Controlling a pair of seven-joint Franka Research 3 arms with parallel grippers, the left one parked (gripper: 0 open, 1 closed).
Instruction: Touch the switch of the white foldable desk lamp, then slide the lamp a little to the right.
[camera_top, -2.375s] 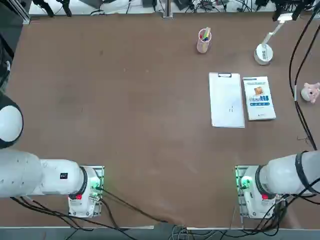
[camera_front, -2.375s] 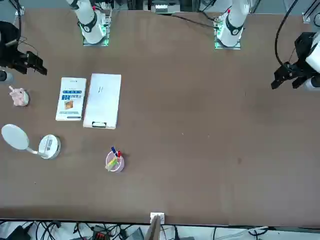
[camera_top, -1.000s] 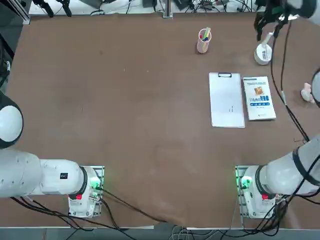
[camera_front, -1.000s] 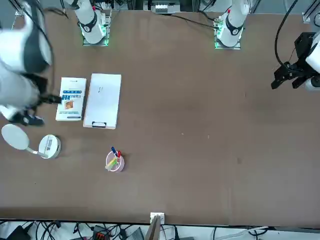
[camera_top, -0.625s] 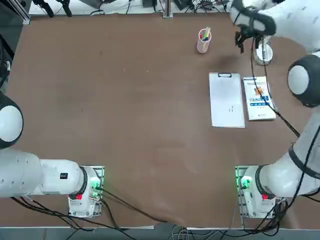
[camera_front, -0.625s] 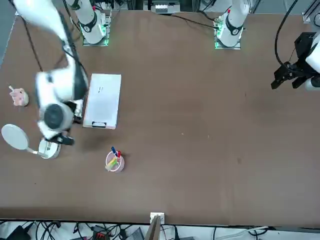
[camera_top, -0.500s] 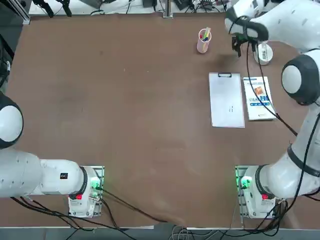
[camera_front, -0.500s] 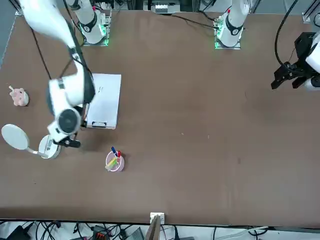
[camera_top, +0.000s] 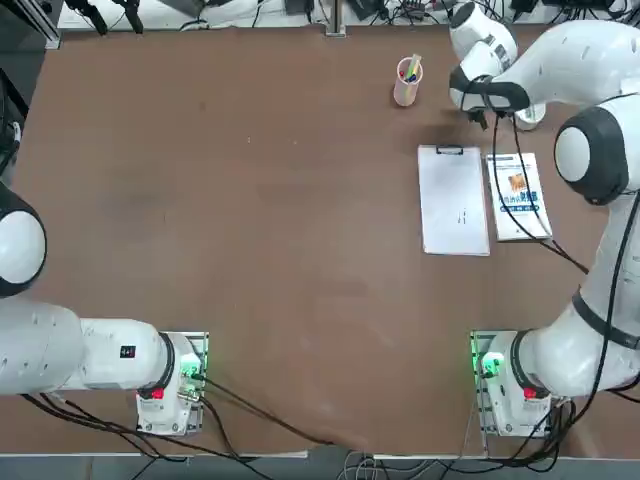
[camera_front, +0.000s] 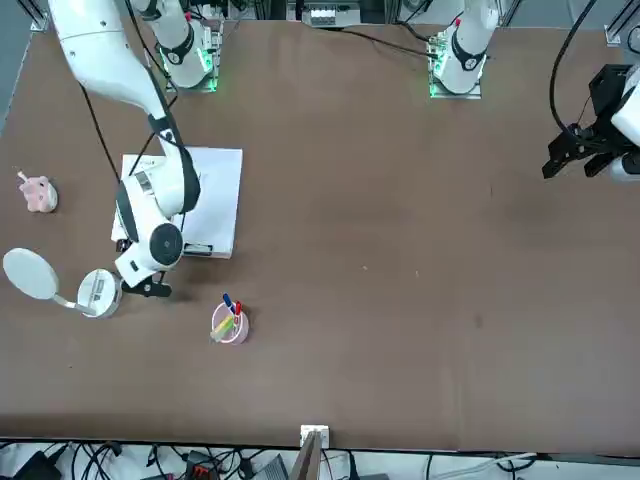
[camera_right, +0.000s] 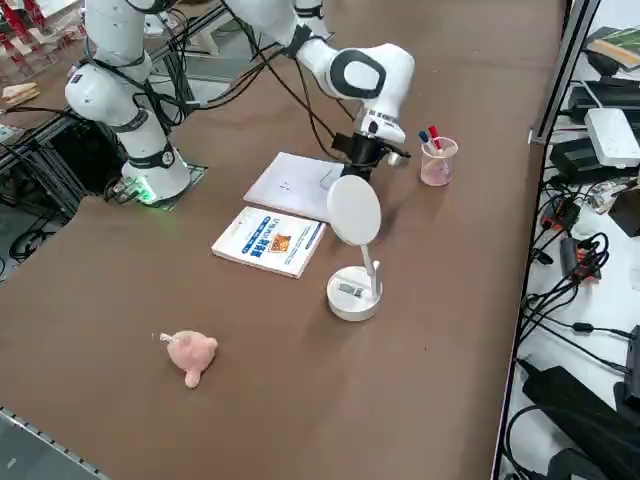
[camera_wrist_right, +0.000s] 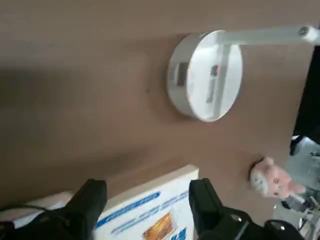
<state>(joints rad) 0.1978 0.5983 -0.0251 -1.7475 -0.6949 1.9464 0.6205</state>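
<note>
Fingers (camera_wrist_right: 90, 200) of the right gripper (camera_wrist_right: 145, 205) are spread wide w/ nothing in them, low over the table (camera_top: 250, 200) just beside the lamp (camera_front: 95, 291). Lamp sits near the far right corner, by the book (camera_right: 268, 241) & pen cup (camera_top: 407, 82). It looks light & smooth w/ a thin bendy arm, so prob. best to push the round base (camera_wrist_right: 205, 75), not the head (camera_right: 354, 210).

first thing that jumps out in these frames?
The right arm, stretched across the table with its open right gripper low beside the white foldable desk lamp, not touching it. Next, the clutter around it: a pink pen cup, a clipboard, a blue-and-white booklet and a pink plush toy near the table edge.
</note>
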